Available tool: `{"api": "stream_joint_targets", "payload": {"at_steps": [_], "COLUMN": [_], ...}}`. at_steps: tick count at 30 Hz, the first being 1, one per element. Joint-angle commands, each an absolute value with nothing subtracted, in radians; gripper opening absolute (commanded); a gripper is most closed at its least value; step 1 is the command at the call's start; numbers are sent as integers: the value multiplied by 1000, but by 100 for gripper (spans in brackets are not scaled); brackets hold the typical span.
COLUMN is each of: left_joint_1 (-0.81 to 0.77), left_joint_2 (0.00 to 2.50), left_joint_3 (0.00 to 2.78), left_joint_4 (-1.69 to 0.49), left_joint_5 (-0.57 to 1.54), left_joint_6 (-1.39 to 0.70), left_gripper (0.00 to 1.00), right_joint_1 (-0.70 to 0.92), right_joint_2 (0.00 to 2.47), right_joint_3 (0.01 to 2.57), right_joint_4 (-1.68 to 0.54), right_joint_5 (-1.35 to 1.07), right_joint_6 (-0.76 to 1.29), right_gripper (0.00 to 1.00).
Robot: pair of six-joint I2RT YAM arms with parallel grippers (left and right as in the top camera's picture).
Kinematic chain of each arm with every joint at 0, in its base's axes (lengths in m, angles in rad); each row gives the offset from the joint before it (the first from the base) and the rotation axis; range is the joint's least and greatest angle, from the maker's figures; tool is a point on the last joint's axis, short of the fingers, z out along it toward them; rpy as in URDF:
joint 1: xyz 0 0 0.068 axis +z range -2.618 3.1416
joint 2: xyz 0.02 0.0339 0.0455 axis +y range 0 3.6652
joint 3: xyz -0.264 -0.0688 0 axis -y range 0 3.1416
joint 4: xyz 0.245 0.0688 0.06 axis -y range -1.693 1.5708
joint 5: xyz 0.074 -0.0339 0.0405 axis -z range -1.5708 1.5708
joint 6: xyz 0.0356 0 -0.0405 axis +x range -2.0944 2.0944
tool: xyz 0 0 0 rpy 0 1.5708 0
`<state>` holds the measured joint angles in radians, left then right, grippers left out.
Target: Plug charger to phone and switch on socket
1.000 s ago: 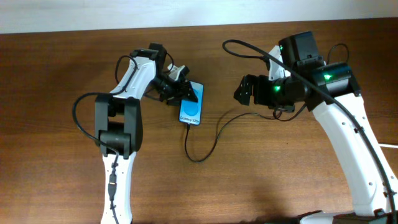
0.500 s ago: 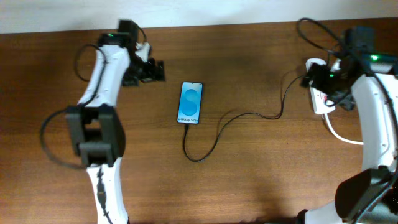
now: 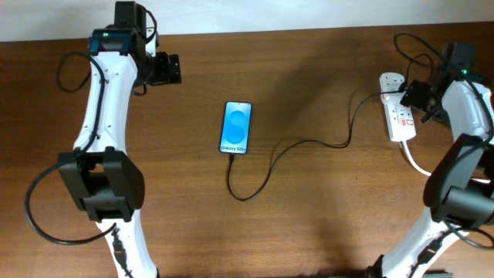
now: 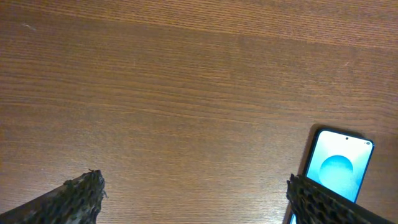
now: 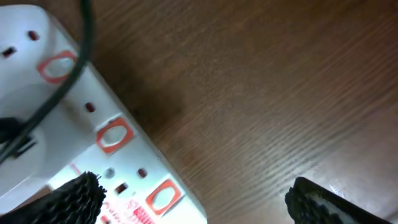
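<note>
The phone (image 3: 236, 127) lies flat mid-table, blue-and-white screen up; it also shows at the lower right of the left wrist view (image 4: 339, 167). The black charger cable (image 3: 289, 149) runs from the phone's lower end, loops, and leads right to the white socket (image 3: 398, 116), a power strip with red switches. The strip fills the left of the right wrist view (image 5: 68, 118). My left gripper (image 3: 171, 69) is open and empty at the far left, well away from the phone. My right gripper (image 3: 417, 99) is open, right beside the strip's right edge.
The strip's thick white cord (image 3: 421, 164) trails off toward the right edge. A pale wall strip (image 3: 255, 15) borders the table's far side. Bare brown wood lies between the phone and both arms.
My left gripper has pulled away from the phone to the far left corner. My right gripper has moved from mid-table to the power strip at the far right.
</note>
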<state>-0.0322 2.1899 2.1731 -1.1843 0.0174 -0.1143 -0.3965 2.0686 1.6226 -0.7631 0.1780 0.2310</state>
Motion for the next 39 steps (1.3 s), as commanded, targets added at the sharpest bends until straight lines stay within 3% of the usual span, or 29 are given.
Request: {"api": "stream_joint_targets", "payload": {"at_steps": [1, 6, 39], "left_joint_1": [-30, -30, -30], "left_joint_2": [2195, 2195, 2195], "left_joint_3": [2174, 2174, 2174], "left_joint_4": [-1183, -1183, -1183], "left_joint_5": [3, 3, 3], "left_joint_6": [-123, -123, -123], "left_gripper": [99, 99, 99], "right_joint_1": [-469, -483, -485], "right_joint_2": [2112, 2166, 2219], "right_joint_3": [1626, 1626, 1625], "right_joint_4": [-727, -666, -677], "right_joint_5": [83, -100, -181], "right_joint_6": [191, 193, 240], "right_gripper": [98, 98, 98]}}
